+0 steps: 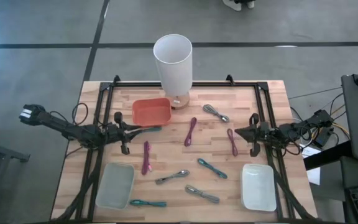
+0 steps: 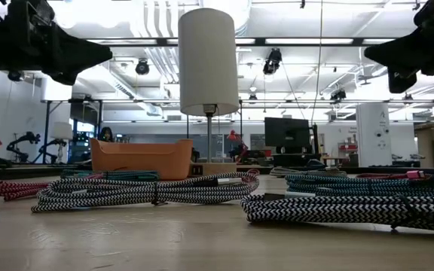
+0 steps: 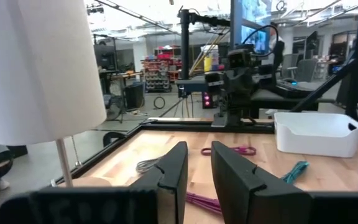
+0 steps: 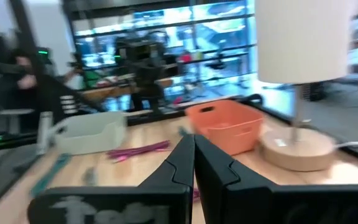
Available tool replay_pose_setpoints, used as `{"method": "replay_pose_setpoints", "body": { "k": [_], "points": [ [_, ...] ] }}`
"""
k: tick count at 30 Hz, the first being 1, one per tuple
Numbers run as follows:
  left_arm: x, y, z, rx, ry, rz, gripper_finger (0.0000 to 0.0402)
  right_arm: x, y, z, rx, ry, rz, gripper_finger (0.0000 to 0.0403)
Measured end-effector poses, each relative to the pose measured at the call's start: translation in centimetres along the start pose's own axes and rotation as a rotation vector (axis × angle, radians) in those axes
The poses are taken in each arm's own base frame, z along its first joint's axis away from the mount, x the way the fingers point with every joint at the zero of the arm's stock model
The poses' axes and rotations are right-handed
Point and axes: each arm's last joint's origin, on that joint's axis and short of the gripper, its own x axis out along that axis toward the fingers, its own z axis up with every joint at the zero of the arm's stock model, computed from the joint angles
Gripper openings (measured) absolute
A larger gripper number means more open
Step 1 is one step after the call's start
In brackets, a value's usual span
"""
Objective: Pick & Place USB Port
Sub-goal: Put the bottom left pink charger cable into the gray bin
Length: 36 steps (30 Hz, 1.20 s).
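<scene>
Several coiled braided USB cables lie flat on the wooden table: purple ones (image 1: 191, 132) (image 1: 146, 157) (image 1: 232, 142), teal ones (image 1: 211, 167) (image 1: 148, 203), grey ones (image 1: 216, 112) (image 1: 171, 177). My left gripper (image 1: 131, 131) (image 3: 198, 149) hovers above the table's left side beside the orange bin (image 1: 151, 111), fingers a narrow gap apart, holding nothing. My right gripper (image 1: 238, 132) (image 4: 194, 142) hovers at the right side, next to a purple cable, fingers together and empty. In the low view both grippers (image 2: 105, 53) (image 2: 369, 51) hang well above the cables.
A white lamp (image 1: 173, 59) stands on its round wooden base at the far middle, beside the orange bin. Two pale bins (image 1: 115, 185) (image 1: 258, 186) sit near the front corners. A black frame (image 1: 185, 84) borders the table's far and side edges.
</scene>
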Motion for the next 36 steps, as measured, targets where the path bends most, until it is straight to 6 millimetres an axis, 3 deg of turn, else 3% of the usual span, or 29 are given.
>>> {"method": "replay_pose_setpoints", "body": {
  "k": [8,16,20,27,36],
  "points": [
    [0.1,0.0,0.3,-0.037,-0.007,0.007,0.0076,-0.1,-0.2,1.4,0.026,-0.131,-0.080,0.0008],
    [0.9,-0.2,3.1,-0.032,-0.019,0.022,0.0080,-0.1,0.0,2.0,-0.015,-0.160,-0.070,0.0009],
    [1.4,-0.3,4.3,0.031,0.057,0.027,0.0097,0.0,0.3,3.7,-0.038,-0.164,-0.061,0.0009],
    [1.7,-0.3,6.2,0.051,0.033,0.029,0.0133,0.9,1.5,7.6,-0.180,-0.005,-0.033,0.0009],
    [1.7,-0.2,6.6,0.047,0.027,0.029,0.0142,3.8,3.7,10.2,-0.305,0.279,-0.083,0.0009]
  ]
}}
